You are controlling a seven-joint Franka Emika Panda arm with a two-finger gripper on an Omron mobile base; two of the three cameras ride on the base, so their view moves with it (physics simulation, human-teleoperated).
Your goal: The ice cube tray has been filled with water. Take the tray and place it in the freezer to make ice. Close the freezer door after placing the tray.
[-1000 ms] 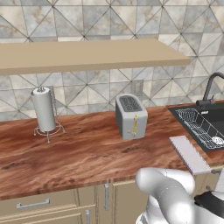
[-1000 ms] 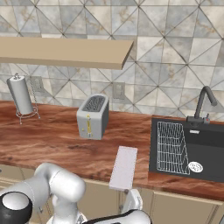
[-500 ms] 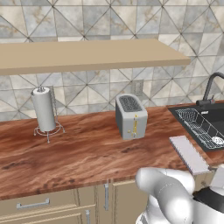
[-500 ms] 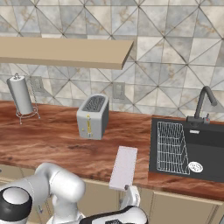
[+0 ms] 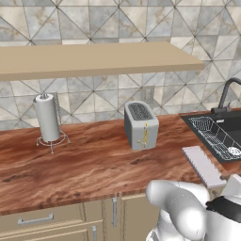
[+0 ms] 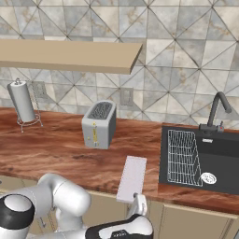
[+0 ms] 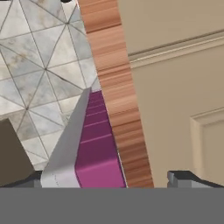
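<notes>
The tray (image 6: 131, 178) lies flat on the counter (image 6: 56, 154), and its near end sticks out past the front edge. In the hand view the gripper (image 7: 114, 178) is low in front of the cabinets (image 7: 175, 87). Its two fingers (image 7: 183, 178) are spread wide apart. The purple end of the tray (image 7: 94, 153) sits between them, closer to one finger. It is not being pinched. A toaster (image 6: 99, 124) stands farther back, and a sink (image 6: 200, 156) is off to the side.
</notes>
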